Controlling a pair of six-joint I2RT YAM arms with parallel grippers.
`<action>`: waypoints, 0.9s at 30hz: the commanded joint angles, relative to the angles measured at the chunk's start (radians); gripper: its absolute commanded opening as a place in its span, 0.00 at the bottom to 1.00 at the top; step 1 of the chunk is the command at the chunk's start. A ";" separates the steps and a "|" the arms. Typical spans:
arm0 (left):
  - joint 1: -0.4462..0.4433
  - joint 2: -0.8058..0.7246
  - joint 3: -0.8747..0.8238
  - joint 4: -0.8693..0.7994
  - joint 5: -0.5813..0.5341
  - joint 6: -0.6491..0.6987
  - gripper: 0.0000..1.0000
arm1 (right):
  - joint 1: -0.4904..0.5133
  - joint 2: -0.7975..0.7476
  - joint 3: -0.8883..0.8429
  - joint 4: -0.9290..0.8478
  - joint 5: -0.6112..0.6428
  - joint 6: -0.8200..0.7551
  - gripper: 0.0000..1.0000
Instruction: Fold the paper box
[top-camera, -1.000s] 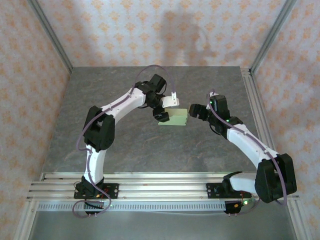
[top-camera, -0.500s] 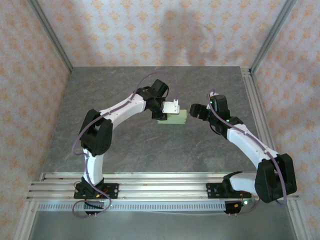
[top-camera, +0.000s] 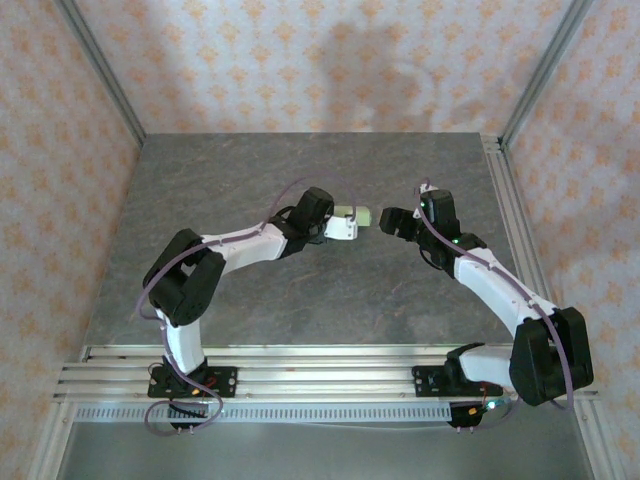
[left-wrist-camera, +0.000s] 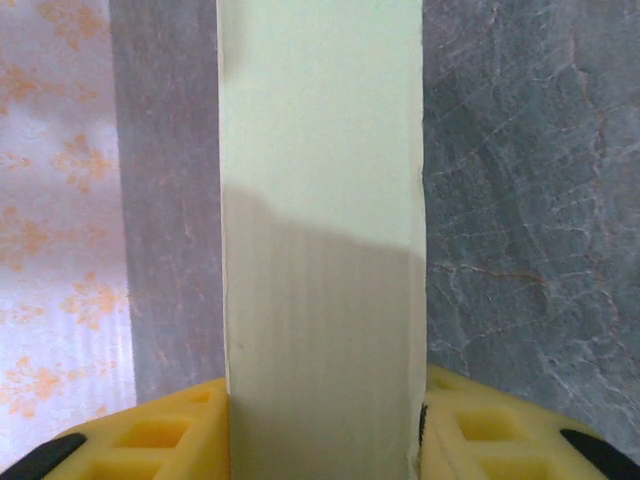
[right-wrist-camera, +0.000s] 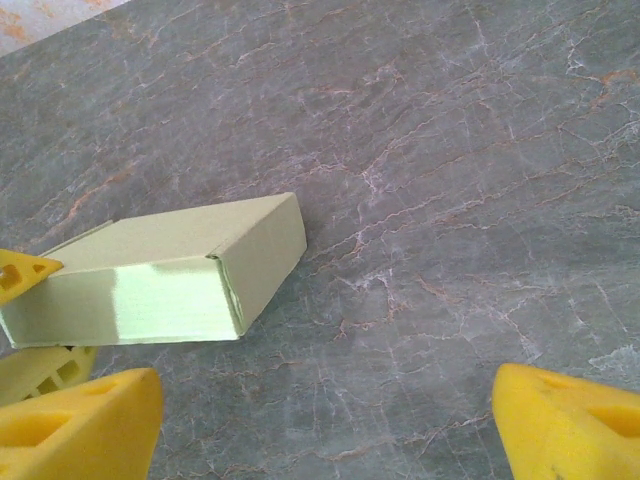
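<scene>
The paper box (top-camera: 363, 214) is a small closed pale-green carton at the table's middle. My left gripper (top-camera: 345, 222) is shut on it from the left. In the left wrist view the box (left-wrist-camera: 320, 200) stands as a tall strip squeezed between the yellow pads (left-wrist-camera: 150, 440). My right gripper (top-camera: 389, 222) hovers just right of the box, open. In the right wrist view the box (right-wrist-camera: 170, 270) lies at the left, ahead of and apart from the wide-spread yellow fingers (right-wrist-camera: 80, 420). Whether the box touches the table I cannot tell.
The grey marbled tabletop (top-camera: 300, 290) stretches all around. An aluminium rail (top-camera: 320, 365) carrying both arm bases runs along the near edge. Another rail (top-camera: 505, 210) borders the right side. Patterned walls enclose the back and sides.
The left gripper swung round and closed on the box, carrying it slightly farther back. The left arm dropped lower. The right arm stayed put.
</scene>
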 joint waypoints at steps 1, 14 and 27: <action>-0.001 0.025 -0.015 0.078 -0.076 0.028 0.47 | -0.006 0.010 -0.004 0.011 0.011 0.001 0.85; -0.001 0.033 0.001 0.057 -0.069 -0.007 0.83 | -0.007 0.003 -0.004 0.005 0.008 -0.002 0.85; 0.004 0.022 -0.006 0.068 -0.060 -0.127 0.97 | -0.018 0.003 -0.015 0.051 -0.021 0.027 0.85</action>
